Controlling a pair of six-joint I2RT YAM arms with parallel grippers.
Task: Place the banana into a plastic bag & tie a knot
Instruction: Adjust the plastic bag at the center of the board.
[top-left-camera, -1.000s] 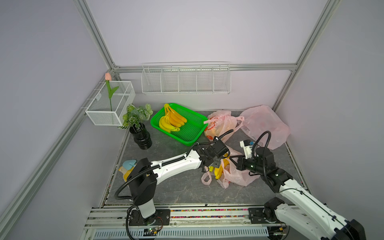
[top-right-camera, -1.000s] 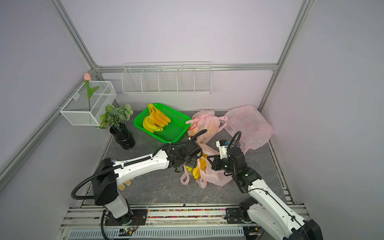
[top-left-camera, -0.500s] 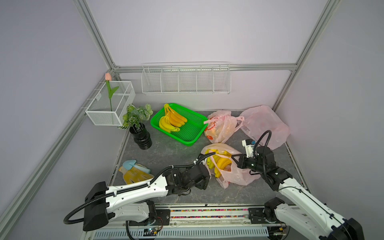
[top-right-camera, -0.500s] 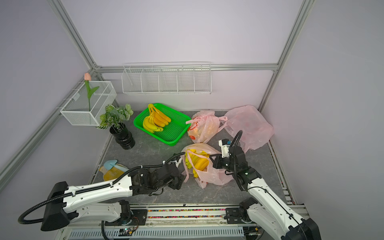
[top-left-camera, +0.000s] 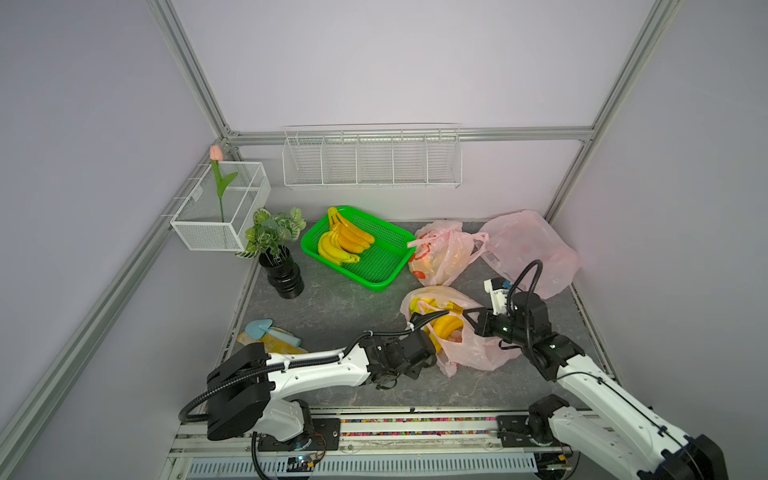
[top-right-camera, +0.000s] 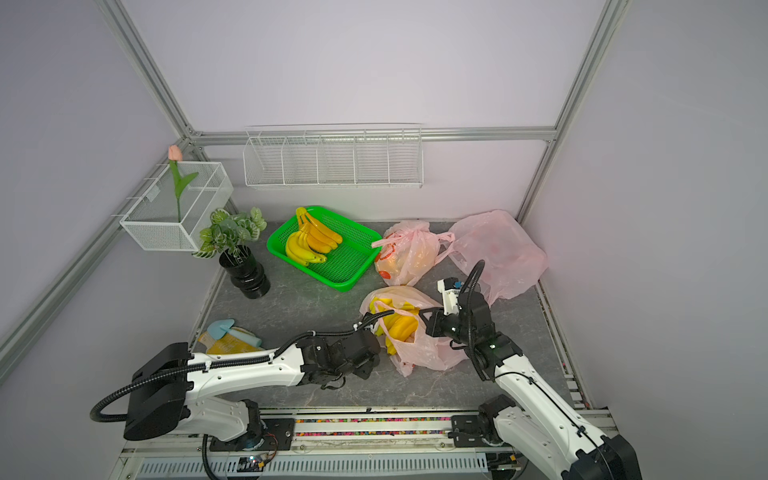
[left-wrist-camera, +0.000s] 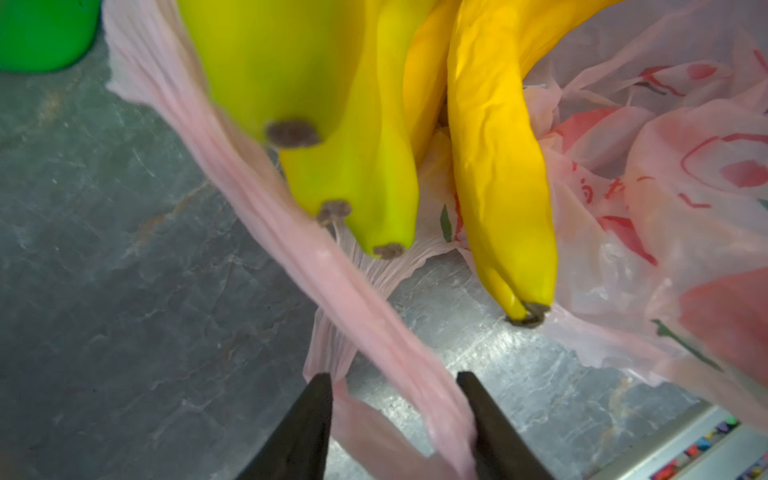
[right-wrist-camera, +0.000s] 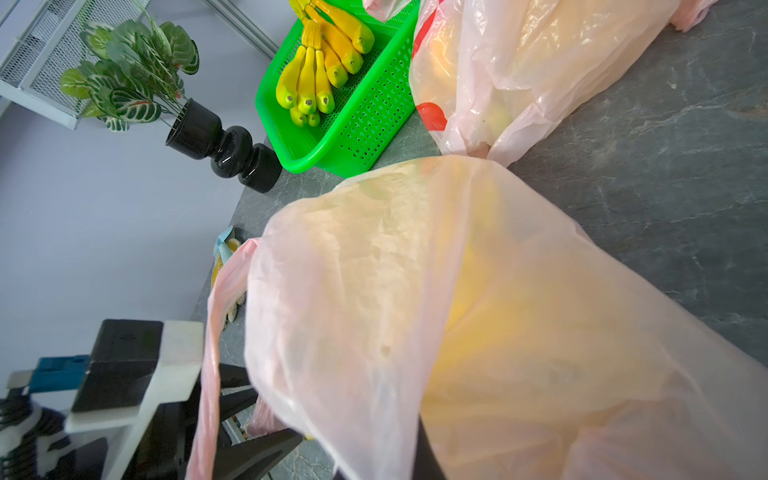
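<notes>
A pink plastic bag (top-left-camera: 473, 353) (top-right-camera: 428, 353) lies at the front right of the table with a bunch of yellow bananas (top-left-camera: 446, 326) (left-wrist-camera: 498, 166) inside its open mouth. My left gripper (top-left-camera: 434, 356) (left-wrist-camera: 395, 378) is low at the bag's near side. Its jaws stand partly apart, and the bag's pink handle strip (left-wrist-camera: 332, 282) runs between them, touching one finger. My right gripper (top-left-camera: 467, 318) (top-right-camera: 422, 316) is at the bag's far rim, shut on the film. In the right wrist view the bag (right-wrist-camera: 457, 311) drapes over those jaws.
A green basket (top-left-camera: 378, 274) with more bananas sits behind. Two other pink bags (top-left-camera: 440, 253) (top-left-camera: 532, 249) lie at the back right. A plant in a black vase (top-left-camera: 284, 272) and a blue trowel (top-left-camera: 259, 328) are on the left. Wire baskets hang on the walls.
My left arm dropped from above the bag and came round low to its near handle, and its jaws have narrowed. The right gripper kept its hold, barely moving.
</notes>
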